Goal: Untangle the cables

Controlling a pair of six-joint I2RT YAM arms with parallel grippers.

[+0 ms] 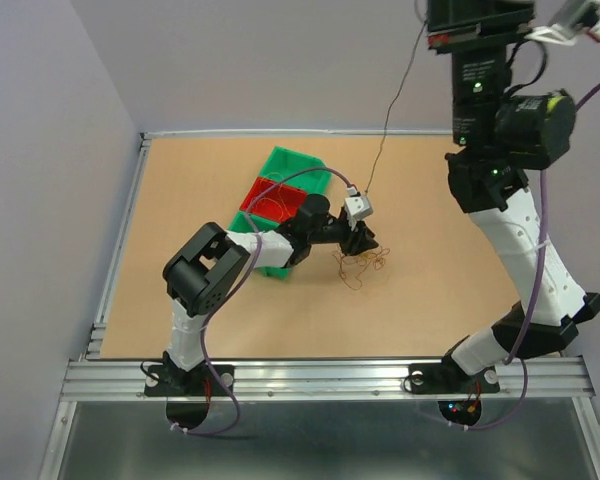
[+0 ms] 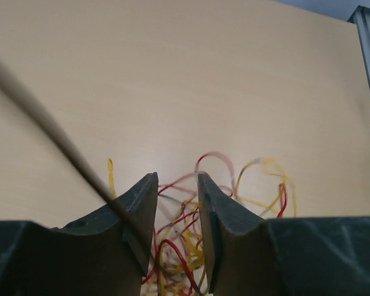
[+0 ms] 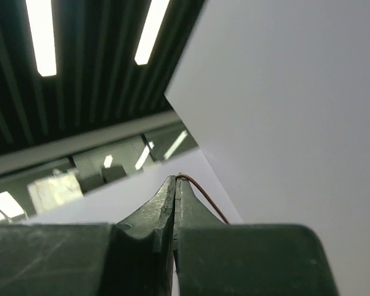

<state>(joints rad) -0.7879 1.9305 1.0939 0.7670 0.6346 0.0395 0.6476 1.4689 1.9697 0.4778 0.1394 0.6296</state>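
The cables lie as a small curly tangle (image 1: 361, 264) of yellow, red and dark strands on the tan table. My left gripper (image 1: 364, 241) is down over it. In the left wrist view the left gripper (image 2: 177, 180) has its jaws a narrow gap apart, with strands of the tangle (image 2: 184, 237) between and below them. One thin dark cable (image 1: 388, 112) runs taut from the tangle up to the top edge and crosses the left wrist view as a blurred dark cable (image 2: 43, 117). My right gripper (image 3: 175, 180) is raised high and shut on this brown cable (image 3: 205, 201).
A green bin (image 1: 298, 165) and a red bin (image 1: 267, 200) sit just behind the left arm's wrist. The right arm (image 1: 525, 240) stands tall at the right. A metal rail (image 1: 320, 375) runs along the near table edge, and raised borders line the left and far sides.
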